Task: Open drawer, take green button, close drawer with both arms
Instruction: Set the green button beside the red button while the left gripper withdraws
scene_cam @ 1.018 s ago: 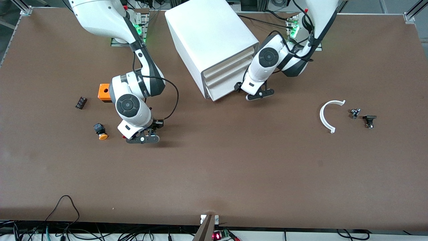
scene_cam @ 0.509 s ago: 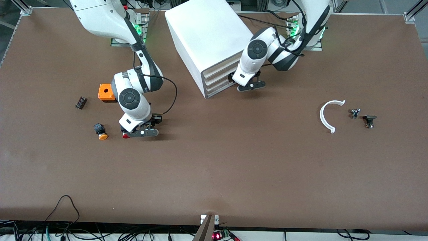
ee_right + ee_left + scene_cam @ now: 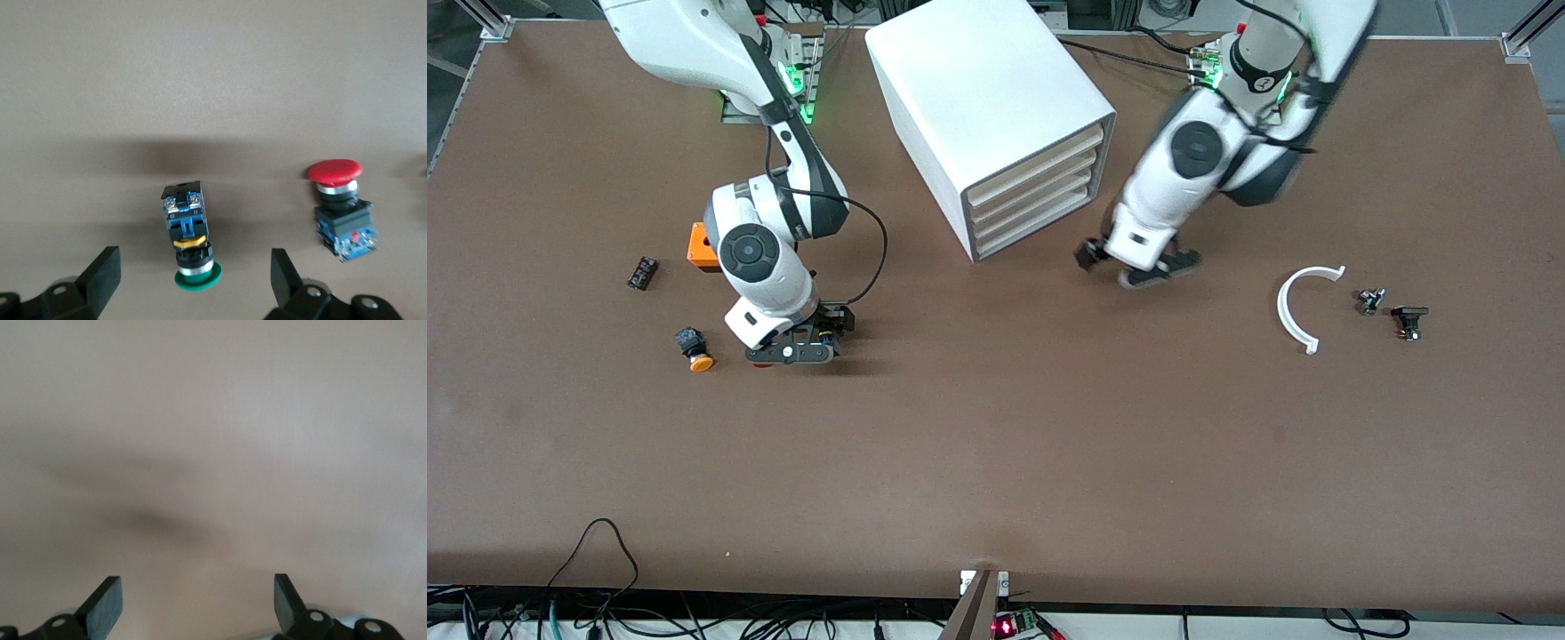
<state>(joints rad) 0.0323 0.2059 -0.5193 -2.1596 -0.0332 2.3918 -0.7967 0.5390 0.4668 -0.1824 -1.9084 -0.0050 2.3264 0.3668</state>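
1. The white cabinet (image 3: 996,116) stands on the brown counter (image 3: 996,462) between the two arm bases; its lowest drawer (image 3: 1040,220) sits flush with those above it, closed.
2. The left pincer (image 3: 1136,265) hangs over bare counter just beside the cabinet's drawer front, toward the left arm's end; its fingers (image 3: 103,603) are spread wide and hold nothing.
3. The right pincer (image 3: 791,348) is low over the counter, nearer the front camera than the cabinet and toward the right arm's end. Its fingers (image 3: 100,273) are wide apart and grip nothing.
4. In the right wrist view the green-capped button (image 3: 190,237) lies on its side on the counter between those open fingers, untouched, with a red-capped button (image 3: 340,210) beside it.
5. An orange-capped button (image 3: 694,348) lies near the right pincer, farther from the cabinet.
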